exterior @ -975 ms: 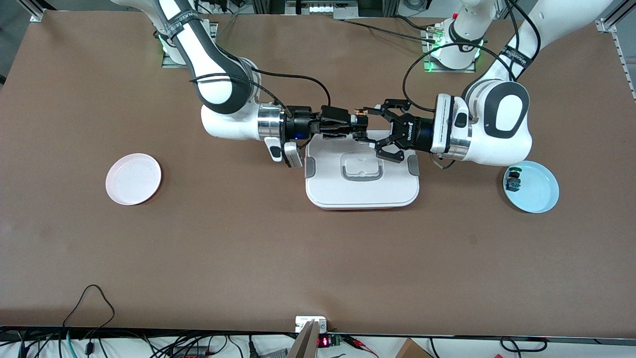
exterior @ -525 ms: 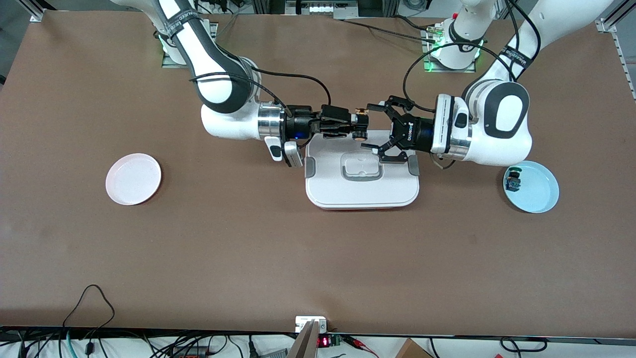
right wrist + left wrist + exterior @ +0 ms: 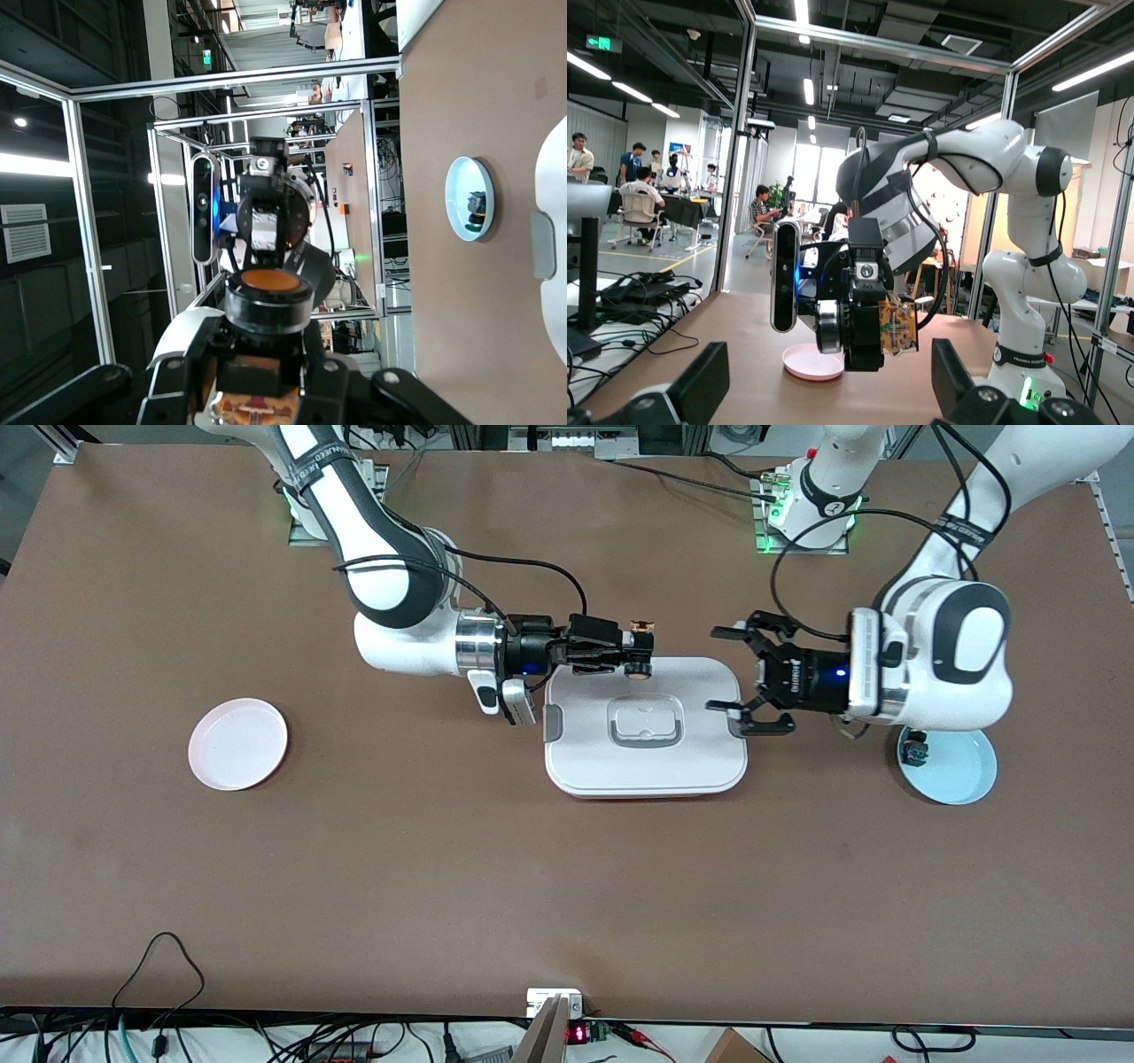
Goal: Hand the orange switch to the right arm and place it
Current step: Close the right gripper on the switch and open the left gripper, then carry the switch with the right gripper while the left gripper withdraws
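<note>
The orange switch [image 3: 640, 648] is clamped between the fingers of my right gripper [image 3: 634, 652], which holds it in the air over the edge of the white lidded box [image 3: 647, 766]. In the right wrist view its round orange cap [image 3: 270, 282] sits just above the right gripper [image 3: 266, 376]. In the left wrist view the switch [image 3: 897, 324] shows its tan circuit side. My left gripper [image 3: 719, 670] is open and empty, over the box's end toward the left arm, apart from the switch. Its fingers [image 3: 700, 385] frame the left wrist view.
A pink plate [image 3: 237, 744] lies toward the right arm's end of the table. A blue plate [image 3: 961, 771] lies under the left arm's wrist, with a small green-capped switch [image 3: 915, 749] in it. The blue plate also shows in the right wrist view [image 3: 459, 211].
My left gripper has drawn back from the switch toward the left arm's end of the table, its fingers open. The right gripper stays in place, still holding the switch.
</note>
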{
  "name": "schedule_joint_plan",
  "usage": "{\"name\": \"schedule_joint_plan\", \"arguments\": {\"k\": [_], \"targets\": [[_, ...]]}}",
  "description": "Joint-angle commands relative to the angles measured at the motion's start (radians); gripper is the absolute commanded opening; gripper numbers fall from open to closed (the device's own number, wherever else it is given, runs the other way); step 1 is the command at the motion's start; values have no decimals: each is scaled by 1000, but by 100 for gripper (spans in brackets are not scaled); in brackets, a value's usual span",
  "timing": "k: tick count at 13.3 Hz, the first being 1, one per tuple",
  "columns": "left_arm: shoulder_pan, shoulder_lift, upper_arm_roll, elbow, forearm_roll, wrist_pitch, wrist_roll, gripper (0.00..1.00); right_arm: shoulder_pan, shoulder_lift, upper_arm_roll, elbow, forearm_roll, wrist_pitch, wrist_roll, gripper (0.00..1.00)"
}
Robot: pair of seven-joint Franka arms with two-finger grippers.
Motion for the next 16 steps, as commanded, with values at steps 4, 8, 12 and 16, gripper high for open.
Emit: {"name": "schedule_joint_plan", "arguments": {"k": [4,8,12,16], "targets": [[114,-2,-1,83,213,-122,-115,100,-88,-45,1,-16,-219,-68,9,0],[30,-22,131,153,350,-121,-129,100,-199,-60,0,-35,-473,-188,-1,0],[-333,-131,625,160,437,-112,-145,100,-317,-74,0,-38,-798,-329,1,0],[-516,-223,865,160,579,61,-274,100,-426,-91,-5,-38,-1041,-466,-8,0]]}}
